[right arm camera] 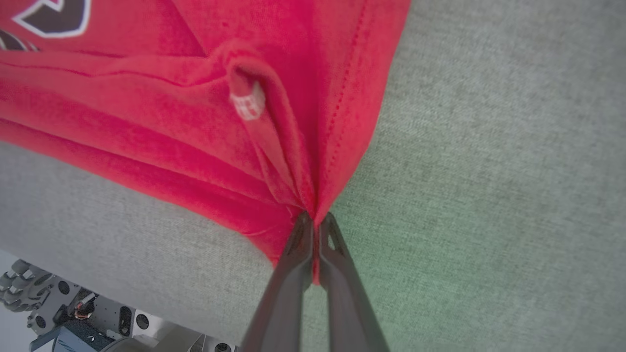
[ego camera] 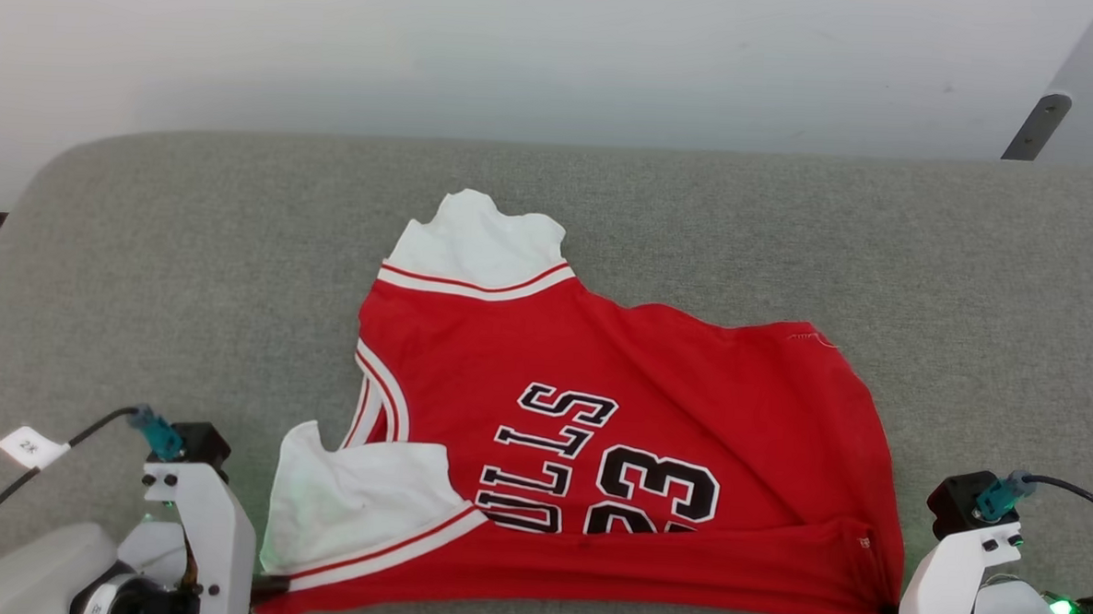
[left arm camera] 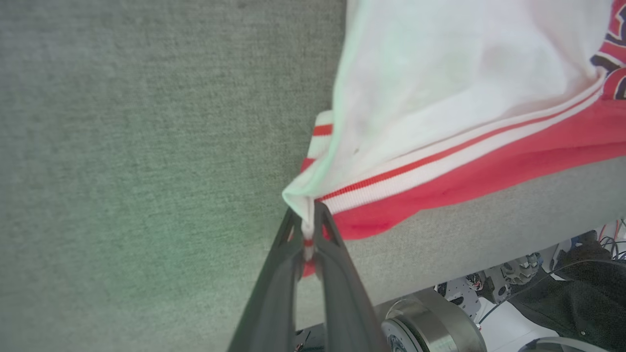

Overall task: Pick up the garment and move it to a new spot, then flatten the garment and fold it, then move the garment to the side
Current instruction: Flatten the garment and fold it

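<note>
The left gripper (left arm camera: 307,215) was shut tight, its fingers (left arm camera: 274,293) clamped on the near left corner of the garment (ego camera: 691,378), where white sleeve cloth and striped trim bunched between the tips; the right gripper (right arm camera: 315,221) was likewise closed, its fingers (right arm camera: 288,298) pinching the near right corner of the red hem, the cloth gathered into creases that ran to the tips; both pinched corners sat at the near edge of the grey surface (ego camera: 143,262), well apart, with the hem stretched between them in a raised fold; from the fingers the garment lay spread away across the surface, its lettering and the number 23 facing up and reading sideways in the head view; a white sleeve lay folded over the red body just beyond the left gripper; a small white label (right arm camera: 248,103) showed in a crease near the right gripper; a second white sleeve stuck out at the far left corner; beyond the surface stood a pale wall (ego camera: 520,57).
</note>
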Available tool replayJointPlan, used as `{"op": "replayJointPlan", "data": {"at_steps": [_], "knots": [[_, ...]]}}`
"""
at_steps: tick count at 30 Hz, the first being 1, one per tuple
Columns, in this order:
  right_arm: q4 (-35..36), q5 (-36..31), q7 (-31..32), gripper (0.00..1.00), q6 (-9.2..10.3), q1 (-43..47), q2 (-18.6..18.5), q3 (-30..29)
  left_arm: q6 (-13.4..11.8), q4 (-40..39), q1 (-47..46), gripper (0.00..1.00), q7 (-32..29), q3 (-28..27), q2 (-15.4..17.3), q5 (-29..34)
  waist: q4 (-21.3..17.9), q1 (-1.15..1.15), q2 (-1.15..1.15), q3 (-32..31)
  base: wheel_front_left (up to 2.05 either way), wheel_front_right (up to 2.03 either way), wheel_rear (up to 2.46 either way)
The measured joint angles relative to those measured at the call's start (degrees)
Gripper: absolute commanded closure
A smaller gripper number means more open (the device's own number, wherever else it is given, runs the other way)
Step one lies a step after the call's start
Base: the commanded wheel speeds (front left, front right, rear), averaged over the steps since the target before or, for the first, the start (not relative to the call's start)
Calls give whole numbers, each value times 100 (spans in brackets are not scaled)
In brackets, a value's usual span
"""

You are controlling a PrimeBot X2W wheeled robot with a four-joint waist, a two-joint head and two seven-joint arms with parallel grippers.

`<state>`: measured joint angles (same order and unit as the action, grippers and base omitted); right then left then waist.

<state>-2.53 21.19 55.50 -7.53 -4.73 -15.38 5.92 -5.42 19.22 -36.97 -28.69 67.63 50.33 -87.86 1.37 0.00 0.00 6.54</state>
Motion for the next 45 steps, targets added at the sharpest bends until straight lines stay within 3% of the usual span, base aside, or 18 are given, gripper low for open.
{"op": "replayJointPlan", "data": {"at_steps": [11, 12, 13, 14, 15, 16, 17, 18, 23, 33, 38, 45], "knots": [[25, 11, 56, 100, 0, 58, 10, 9, -123, 1, 171, 97, 38, 3, -37, -101, -28, 0, 0, 26, 0, 0, 0], [24, 11, 55, 100, 0, 58, 9, 10, -124, 10, 172, 86, 30, 0, -45, -113, -26, 0, 0, 26, 0, 0, 0], [24, 14, 48, 100, 0, 57, 8, 18, -141, 19, 175, 64, 36, -8, -51, -116, -27, 0, 0, 26, 0, 0, 0], [26, 18, 24, 100, 0, 57, 7, 20, -142, 30, 180, 64, 59, -8, -66, -114, -24, 0, 0, 24, 0, 0, 0], [22, 18, 5, 74, 0, 57, 7, 20, -152, 43, 183, 13, 78, -10, -80, -114, -18, 0, 0, 20, 0, 0, 0], [19, 16, -9, 53, 0, 55, 4, 26, -164, 55, 183, 0, 99, -8, -85, -94, -16, 0, 0, 14, 0, 0, 0], [9, 11, -15, 53, 0, 54, 0, 35, -164, 68, 182, 0, 120, -11, -89, -76, -13, 0, 0, 7, 0, 0, 0], [0, -2, -47, 0, 0, 48, -1, 40, -167, 80, 181, 0, 132, -26, -99, -77, -13, 0, 0, -1, 0, 0, 0], [-12, 3, -110, 0, 0, 26, 2, 75, -218, 51, 129, 0, 148, -54, -62, -34, -16, 0, 0, -50, 0, 0, 0], [391, 81, -552, 0, 1, -25, 116, -29, -367, -267, -294, 0, 235, -249, 336, 230, -96, 0, 0, -109, 0, 0, 0], [727, 38, -1374, 0, 2, -122, 222, -145, -370, -424, -622, 0, 349, -356, 480, 476, -225, 0, 0, -100, 0, 0, 0], [1158, -396, -3278, 0, 2, -457, 246, -226, -212, -300, -1166, 0, 744, -506, 441, 995, -481, 0, 0, -10, 0, 0, 0]]}}
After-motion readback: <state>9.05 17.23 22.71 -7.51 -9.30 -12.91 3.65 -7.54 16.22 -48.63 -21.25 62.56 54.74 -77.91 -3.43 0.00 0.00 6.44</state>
